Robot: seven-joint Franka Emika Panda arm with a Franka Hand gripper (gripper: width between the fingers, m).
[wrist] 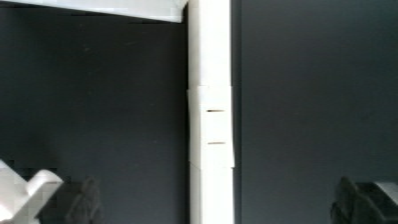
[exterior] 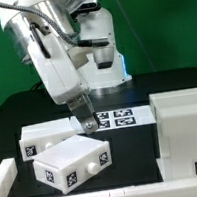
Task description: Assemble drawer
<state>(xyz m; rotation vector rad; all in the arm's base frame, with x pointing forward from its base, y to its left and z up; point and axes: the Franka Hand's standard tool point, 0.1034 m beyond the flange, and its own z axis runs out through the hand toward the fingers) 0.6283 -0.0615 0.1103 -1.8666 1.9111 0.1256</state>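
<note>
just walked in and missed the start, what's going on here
The robot's hand is open and holds nothing, low by the front tray, with the second tray next to it. The large casing stands apart at the exterior view's right. No drawer parts are joined yet.

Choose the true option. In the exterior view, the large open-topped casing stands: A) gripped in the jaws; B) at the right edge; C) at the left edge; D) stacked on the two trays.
B: the casing stands alone at the exterior view's right edge, the marker board lying between it and the front tray and rear tray.
</note>
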